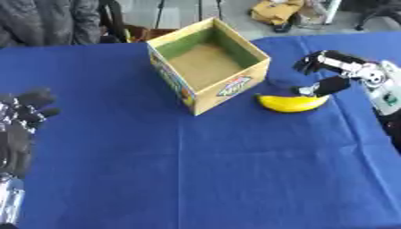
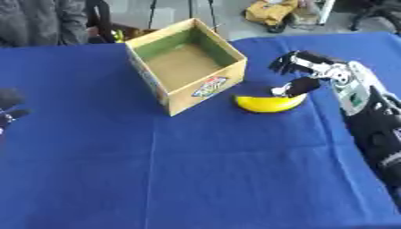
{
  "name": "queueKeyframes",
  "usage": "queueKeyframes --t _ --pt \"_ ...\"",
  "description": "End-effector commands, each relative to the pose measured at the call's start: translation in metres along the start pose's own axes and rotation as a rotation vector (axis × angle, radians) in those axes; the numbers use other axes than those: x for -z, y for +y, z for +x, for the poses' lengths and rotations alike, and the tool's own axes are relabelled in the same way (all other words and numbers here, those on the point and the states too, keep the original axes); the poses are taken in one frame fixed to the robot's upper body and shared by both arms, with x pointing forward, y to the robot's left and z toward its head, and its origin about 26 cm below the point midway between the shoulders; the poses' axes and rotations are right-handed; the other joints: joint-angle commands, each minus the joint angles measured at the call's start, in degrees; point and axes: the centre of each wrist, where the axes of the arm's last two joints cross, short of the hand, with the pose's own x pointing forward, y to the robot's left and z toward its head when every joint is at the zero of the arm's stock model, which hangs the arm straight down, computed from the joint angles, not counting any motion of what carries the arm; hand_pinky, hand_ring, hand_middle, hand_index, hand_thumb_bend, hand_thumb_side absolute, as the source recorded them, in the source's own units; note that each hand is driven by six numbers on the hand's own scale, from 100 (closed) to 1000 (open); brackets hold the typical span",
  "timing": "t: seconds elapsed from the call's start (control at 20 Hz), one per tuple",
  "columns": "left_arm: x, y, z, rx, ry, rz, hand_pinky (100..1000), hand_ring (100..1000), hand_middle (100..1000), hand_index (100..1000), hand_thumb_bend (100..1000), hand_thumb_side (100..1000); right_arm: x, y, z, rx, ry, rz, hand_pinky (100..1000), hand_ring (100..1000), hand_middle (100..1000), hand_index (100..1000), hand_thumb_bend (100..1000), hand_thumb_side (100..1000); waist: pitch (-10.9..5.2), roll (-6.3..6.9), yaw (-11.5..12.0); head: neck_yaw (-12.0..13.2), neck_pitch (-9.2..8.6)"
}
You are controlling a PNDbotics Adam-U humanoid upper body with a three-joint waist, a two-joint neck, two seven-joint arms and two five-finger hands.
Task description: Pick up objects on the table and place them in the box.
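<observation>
Nearest the camera, the left hand (image 1: 22,112) rests idle at the left edge of the blue tablecloth (image 1: 196,170), fingers extended roughly level to the right and holding nothing. The cloth lies flat with a few shallow creases and no other item on its near half. Further out, the banana (image 2: 268,103) lies on its side on the cloth, curved ends up, just beside the right front corner of the box (image 1: 210,62) and apart from it. The right hand (image 2: 309,71) hangs over the banana's right end, fingers spread wide above the fruit and the thumb tip touching or nearly touching its upper edge; nothing is held yet. Judged from its look, the banana is light, fairly stiff but bruisable, with a smooth skin that may slip and a curve that lets it rock or roll; the thick middle is the sound place to take hold, fingers on one side and thumb on the other. Beyond it, the box stands upright, open-topped and empty, turned corner-on to the robot.
</observation>
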Motion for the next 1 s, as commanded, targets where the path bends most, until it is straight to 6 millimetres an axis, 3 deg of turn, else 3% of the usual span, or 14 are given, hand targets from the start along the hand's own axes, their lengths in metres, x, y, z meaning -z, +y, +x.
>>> queueKeyframes --t 0.05,1.0 --pt "0.004 0.004 0.007 0.02 -0.021 -0.011 751 791 739 683 445 1000 -0.003 -0.01 0.002 -0.032 -0.004 0.015 790 743 727 842 394 518 -1.04 -0.05 -0.03 0.0 0.42" --pt "0.005 0.003 0.008 0.019 -0.024 -0.013 751 791 739 683 444 1000 0.006 0.015 0.008 -0.092 -0.014 0.125 777 729 714 823 400 512 -1.03 0.0 0.21 -0.08 0.27"
